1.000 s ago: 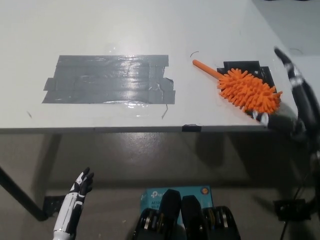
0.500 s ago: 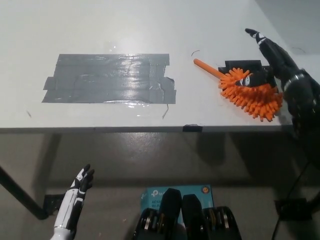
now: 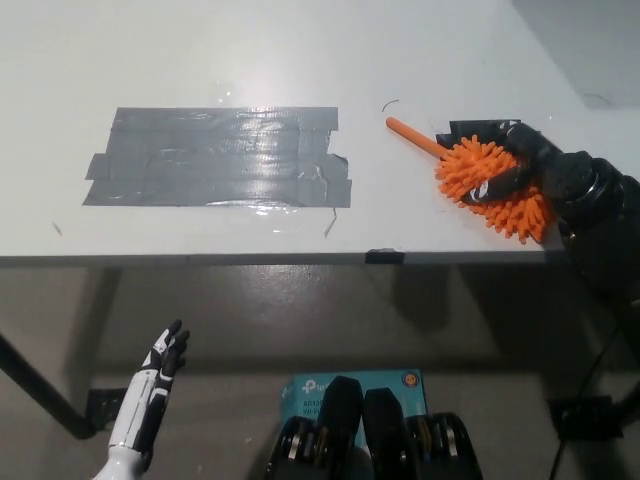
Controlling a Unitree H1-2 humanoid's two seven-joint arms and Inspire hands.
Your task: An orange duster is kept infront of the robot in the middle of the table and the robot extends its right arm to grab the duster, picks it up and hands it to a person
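The orange duster [image 3: 478, 172] lies at the right of the white table [image 3: 300, 50], its thin orange handle [image 3: 414, 137] pointing up-left. My black right hand [image 3: 528, 166] rests on the fluffy head, with its fingers open over it, and the right end of the head is hidden under the hand. The duster still touches the table. My white left hand [image 3: 160, 362] hangs below the table edge at lower left, fingers apart and holding nothing.
A large patch of grey tape [image 3: 220, 157] covers the table's middle left. Black tape [image 3: 478, 128] lies under the duster. The table's front edge [image 3: 300, 259] runs across the picture, and a blue box [image 3: 310, 388] sits on the floor below.
My right hand dropped from above the duster onto its head, and the fingers stayed open over it. The duster shifted slightly. The left hand stayed put.
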